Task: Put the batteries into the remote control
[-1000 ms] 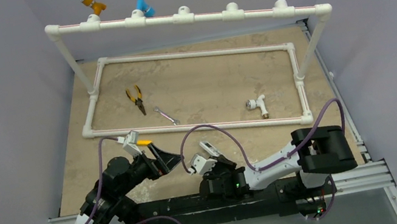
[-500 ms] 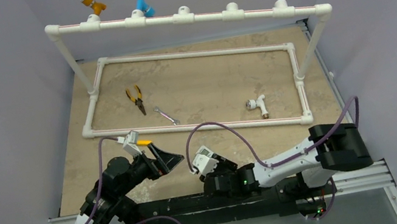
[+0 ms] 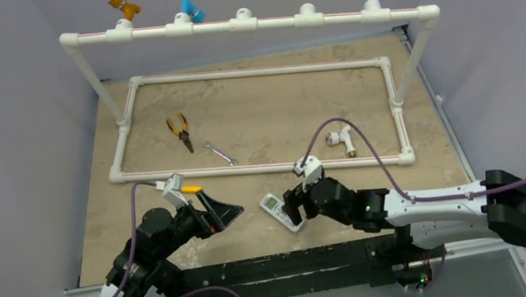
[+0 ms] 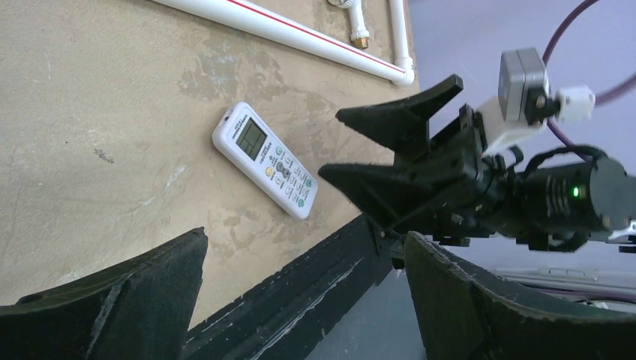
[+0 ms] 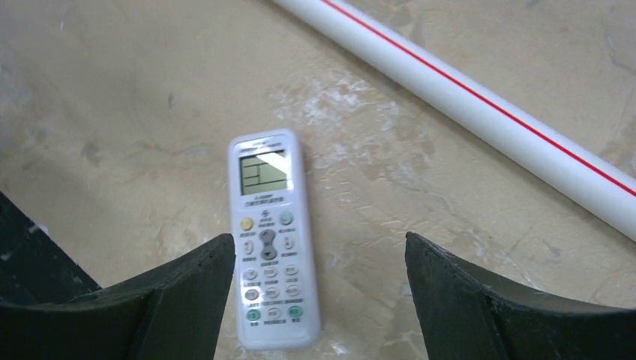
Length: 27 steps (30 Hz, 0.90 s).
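Observation:
The white remote control (image 3: 281,212) lies flat on the table near the front edge, display and buttons facing up. It also shows in the left wrist view as the remote control (image 4: 264,159) and in the right wrist view as the remote control (image 5: 271,236). My right gripper (image 3: 292,204) hovers over its button end, open, touching nothing; in its own view the right gripper (image 5: 319,244) has the remote just inside its left finger. My left gripper (image 3: 227,210) stands open and empty to the remote's left. The batteries are out of view.
A white PVC pipe frame (image 3: 263,167) lies just beyond the remote, with a raised rail (image 3: 246,22) at the back. Inside the frame lie yellow-handled pliers (image 3: 180,132), a silver wrench (image 3: 221,154) and a white pipe fitting (image 3: 340,139). The table's black front rail (image 4: 300,300) runs close by.
My right gripper has opened and let go of the remote, which now lies face up on the table. The right arm raised its gripper a little and turned it. The left arm has not moved.

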### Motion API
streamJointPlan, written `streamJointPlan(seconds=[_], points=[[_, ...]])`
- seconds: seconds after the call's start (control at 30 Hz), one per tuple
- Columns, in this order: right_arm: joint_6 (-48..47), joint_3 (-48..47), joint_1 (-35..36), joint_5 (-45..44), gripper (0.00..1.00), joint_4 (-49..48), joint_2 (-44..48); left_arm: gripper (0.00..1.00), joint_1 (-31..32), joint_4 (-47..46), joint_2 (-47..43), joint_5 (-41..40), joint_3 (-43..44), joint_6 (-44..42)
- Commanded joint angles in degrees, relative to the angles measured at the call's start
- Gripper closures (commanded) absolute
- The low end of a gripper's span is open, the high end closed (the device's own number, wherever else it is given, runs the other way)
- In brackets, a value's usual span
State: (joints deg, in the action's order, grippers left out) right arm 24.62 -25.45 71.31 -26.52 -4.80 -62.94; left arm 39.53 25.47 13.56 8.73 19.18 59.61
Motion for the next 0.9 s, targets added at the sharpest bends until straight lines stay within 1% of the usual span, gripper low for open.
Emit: streamJointPlan(seconds=[0.0,0.1,0.13,0.2,0.23,0.4,0.63,0.73,0.87], points=[[9.5,7.4,-13.0,17.6,0.19,-11.1,7.9,0.0,0.2,0.4,1.2,-0.2,2.9,-2.6],[15.2,13.1,-23.3,26.9,0.15,-13.9,13.9,0.0,0.2,0.9,2.3,-0.5,3.9,-3.3],[16.8,15.4,-27.9,29.7,0.13,-14.2,16.1,0.0,0.2,1.5,2.6,-0.7,4.4,-3.7],[18.8,17.8,-33.2,33.3,0.11,-12.9,20.3,0.0,0.2,3.3,3.2,-1.4,5.3,-4.3],[19.2,18.5,-34.7,33.8,0.1,-11.1,22.4,0.0,0.2,4.2,3.4,-1.8,5.7,-4.6],[18.2,18.5,-35.7,28.1,0.08,0.7,32.3,0.0,0.2,9.1,2.1,-5.0,6.9,-6.3],[17.1,17.1,-35.8,14.1,0.07,16.0,44.7,0.0,0.3,10.7,-1.3,-7.9,5.2,-6.4],[15.5,16.4,-35.7,12.3,0.07,19.7,47.9,0.0,0.2,10.9,-2.5,-8.5,4.5,-6.2],[14.7,16.4,-35.7,12.3,0.08,19.4,48.7,0.0,0.3,11.6,-3.9,-10.2,4.1,-6.7]])
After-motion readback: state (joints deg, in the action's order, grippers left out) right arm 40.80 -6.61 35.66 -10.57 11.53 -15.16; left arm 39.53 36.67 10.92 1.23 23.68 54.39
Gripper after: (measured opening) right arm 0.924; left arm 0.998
